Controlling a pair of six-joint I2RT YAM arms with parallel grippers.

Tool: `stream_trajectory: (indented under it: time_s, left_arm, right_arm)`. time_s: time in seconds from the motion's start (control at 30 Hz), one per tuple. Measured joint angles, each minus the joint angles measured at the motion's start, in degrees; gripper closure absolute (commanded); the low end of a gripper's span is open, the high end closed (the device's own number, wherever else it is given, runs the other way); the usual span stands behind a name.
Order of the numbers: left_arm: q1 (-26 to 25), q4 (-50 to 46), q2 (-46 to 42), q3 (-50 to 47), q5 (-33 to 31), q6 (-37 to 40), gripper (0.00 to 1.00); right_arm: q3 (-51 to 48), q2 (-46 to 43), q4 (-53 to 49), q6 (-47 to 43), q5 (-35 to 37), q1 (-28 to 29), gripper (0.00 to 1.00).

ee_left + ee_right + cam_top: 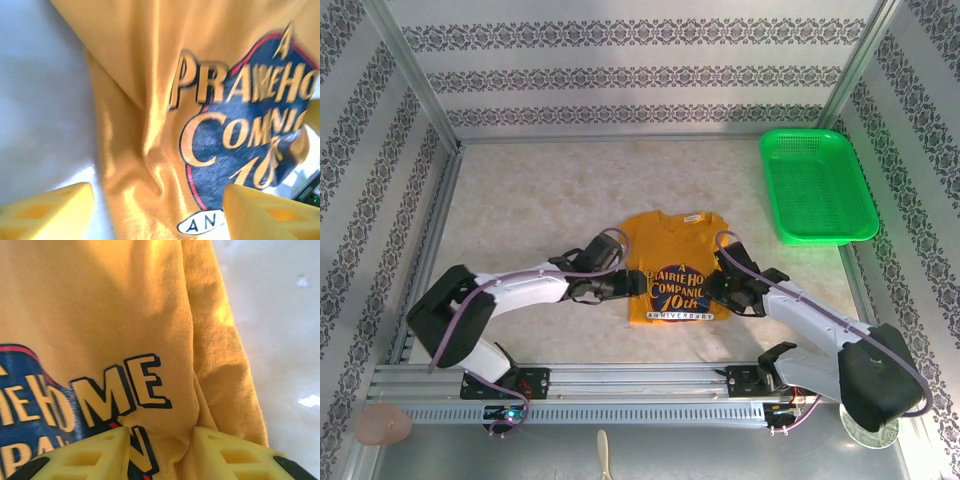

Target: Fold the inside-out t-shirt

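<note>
The mustard-orange t-shirt [665, 245] lies flat mid-table, print side up, with its sides folded in and a small white label [693, 217] at the collar. My left gripper [632, 285] is at the shirt's left edge; in the left wrist view it [160, 210] stands open over the folded edge [120, 165] and the print's lower corner. At the shirt's right edge is my right gripper [718, 285]. In the right wrist view it [162, 445] is open, fingertips [220, 450] down on the cloth, with a small pucker of fabric between them beside the lettering [120, 390].
A green plastic basket [815, 238] sits at the back right, apart from the shirt. The metal rail [640, 385] with both arm bases runs along the near edge. Patterned walls close in the left, back and right sides. Bare tabletop [530, 200] lies left of and behind the shirt.
</note>
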Motion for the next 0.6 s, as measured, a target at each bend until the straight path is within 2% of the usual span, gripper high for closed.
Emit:
stream_trajectory:
  time_s: [0.1,0.23,0.4,0.6]
  left_arm:
    - [6.38,-4.92,-1.62,5.79,-0.92,1.86,0.28]
    - [12.74,-10.16,3.28,17.90,-0.94,5.75,0.36]
    - [13.55,-17.07,16.44,34.25,0.46,11.21,0.39]
    - [13.49,-25.90,26.51,42.86,-1.29,14.67,0.38]
  right_arm:
    - [4.61,-0.07,-2.23,-2.03,0.15,-2.93,0.55]
    - [8.94,0.26,-2.73,-4.63,0.15,-5.88,0.55]
    - [8.83,1.62,-2.69,-5.66,-0.09,-6.14,0.55]
    - [5.05,1.81,-1.79,-4.96,-0.07,-4.09,0.55]
